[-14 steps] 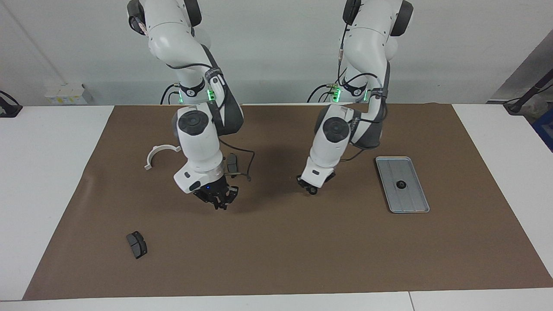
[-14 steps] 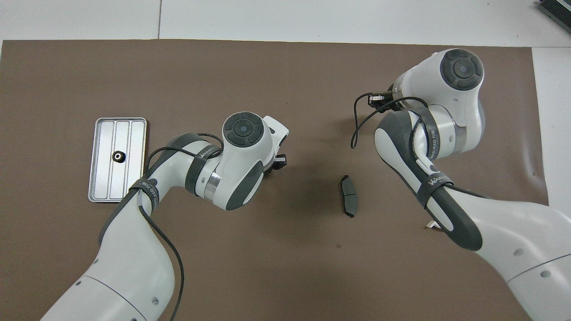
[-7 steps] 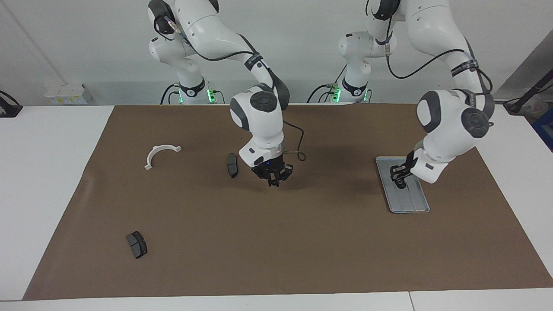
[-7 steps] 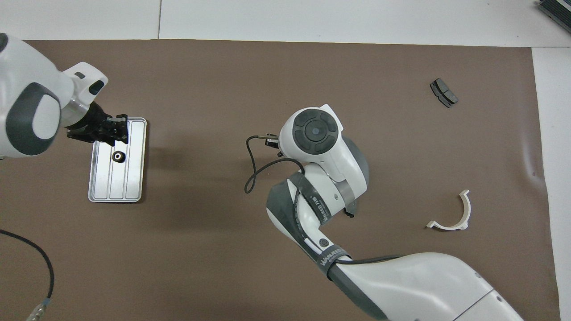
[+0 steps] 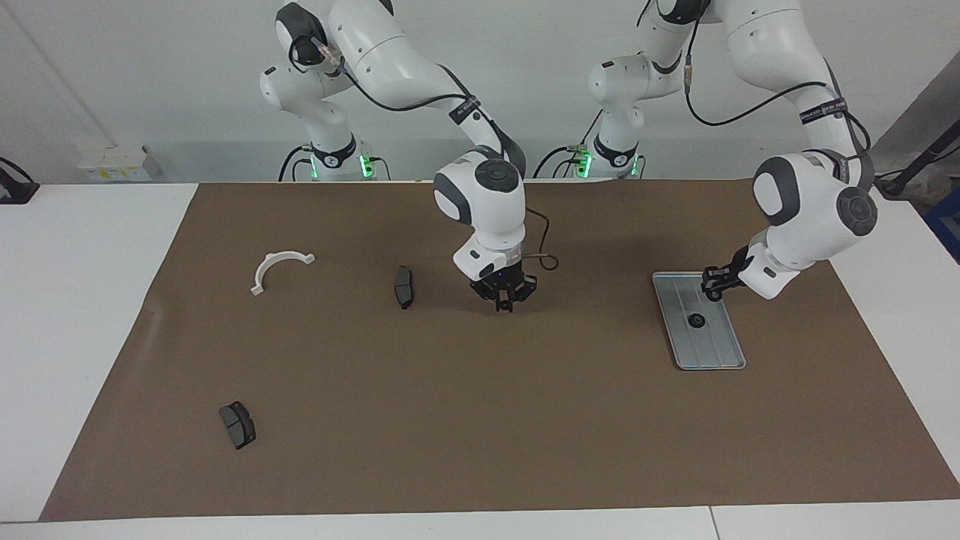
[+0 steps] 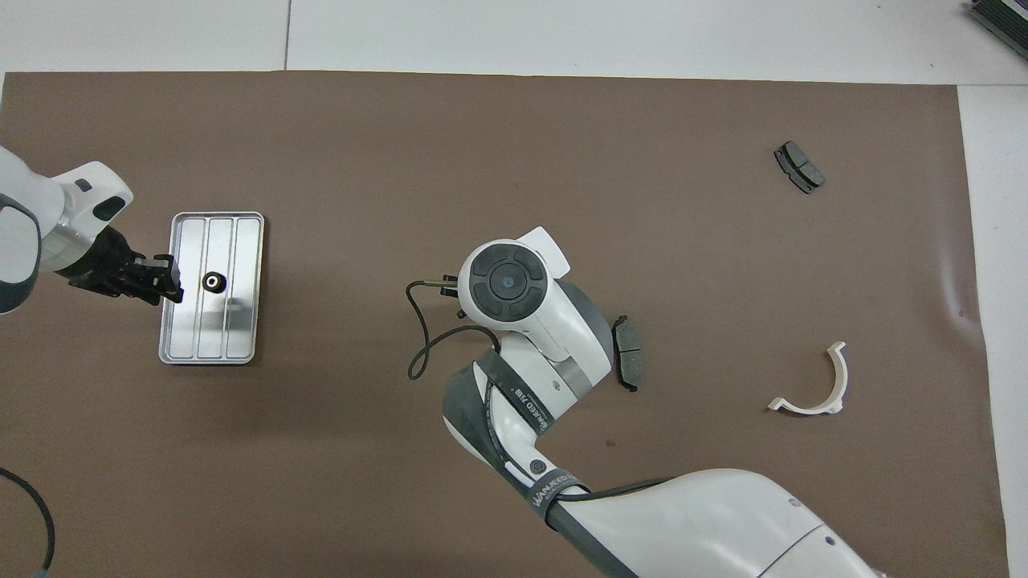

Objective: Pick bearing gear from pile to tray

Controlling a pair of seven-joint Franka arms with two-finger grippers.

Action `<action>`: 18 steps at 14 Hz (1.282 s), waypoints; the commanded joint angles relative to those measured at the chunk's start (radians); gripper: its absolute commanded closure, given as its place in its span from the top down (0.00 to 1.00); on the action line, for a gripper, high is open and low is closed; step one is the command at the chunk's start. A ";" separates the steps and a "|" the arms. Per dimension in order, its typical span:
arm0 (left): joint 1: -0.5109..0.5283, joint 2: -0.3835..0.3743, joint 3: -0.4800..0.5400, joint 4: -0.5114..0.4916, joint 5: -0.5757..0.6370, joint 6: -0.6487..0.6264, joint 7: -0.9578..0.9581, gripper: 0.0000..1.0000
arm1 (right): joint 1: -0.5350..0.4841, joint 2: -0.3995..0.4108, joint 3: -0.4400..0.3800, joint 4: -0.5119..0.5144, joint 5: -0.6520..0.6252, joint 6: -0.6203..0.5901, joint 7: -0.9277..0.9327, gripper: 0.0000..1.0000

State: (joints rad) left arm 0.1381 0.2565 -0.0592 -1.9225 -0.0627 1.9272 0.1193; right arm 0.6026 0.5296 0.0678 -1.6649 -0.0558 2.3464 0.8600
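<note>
The silver ridged tray (image 5: 716, 349) lies toward the left arm's end of the brown mat, also in the overhead view (image 6: 197, 329). One small black round gear (image 5: 696, 321) lies in it (image 6: 213, 281). My left gripper (image 5: 712, 288) hangs over the tray's rim, beside the gear (image 6: 161, 277). My right gripper (image 5: 504, 302) hangs low over the middle of the mat; the overhead view hides it under its wrist. The pile's parts lie scattered: a white half-ring bracket (image 5: 279, 268) and two dark brake pads (image 5: 403, 286) (image 5: 237, 424). No other gear shows.
In the overhead view the bracket (image 6: 815, 385) and one pad (image 6: 798, 166) lie toward the right arm's end; the other pad (image 6: 627, 363) lies next to the right arm's wrist. White tabletop (image 5: 90, 300) surrounds the mat.
My right gripper has moved from beside the brake pad toward the mat's middle. My left gripper swung out to the tray, stood over its far end, then drew back to the rim.
</note>
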 commanded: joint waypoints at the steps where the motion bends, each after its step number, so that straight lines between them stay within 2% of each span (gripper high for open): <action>1: 0.001 -0.059 -0.001 -0.087 -0.006 0.052 0.028 0.03 | 0.003 0.007 -0.003 -0.030 -0.004 0.044 0.016 0.02; 3: 0.001 -0.057 -0.001 -0.084 -0.003 0.052 0.036 0.15 | 0.011 0.007 -0.003 -0.033 -0.004 0.044 0.016 0.07; 4: 0.001 -0.054 -0.001 -0.079 0.000 0.052 0.036 0.36 | 0.011 0.006 -0.003 -0.036 -0.004 0.041 0.016 0.25; 5: 0.001 -0.052 -0.001 -0.075 0.001 0.052 0.036 0.52 | 0.011 0.006 -0.003 -0.035 -0.004 0.031 0.017 0.60; 6: -0.002 -0.046 -0.001 -0.063 0.006 0.052 0.036 0.70 | 0.012 0.003 -0.003 -0.033 -0.003 0.027 0.028 1.00; 7: -0.008 -0.042 -0.001 -0.043 0.014 0.050 0.034 0.78 | 0.012 -0.005 -0.003 -0.030 -0.004 0.022 0.034 1.00; 11: -0.046 -0.046 -0.005 0.023 0.014 0.027 -0.006 0.78 | -0.072 -0.095 -0.003 -0.036 -0.004 -0.012 0.010 1.00; 13: -0.121 -0.043 -0.007 0.060 0.014 0.006 -0.148 0.76 | -0.127 -0.158 -0.003 -0.039 -0.003 -0.077 -0.047 1.00; 18: -0.359 -0.040 -0.008 0.062 0.006 0.073 -0.534 0.73 | -0.282 -0.310 -0.003 -0.084 -0.001 -0.225 -0.197 1.00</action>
State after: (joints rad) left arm -0.1572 0.2221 -0.0832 -1.8560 -0.0611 1.9729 -0.3178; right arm 0.3703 0.2881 0.0520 -1.6922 -0.0572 2.1473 0.7147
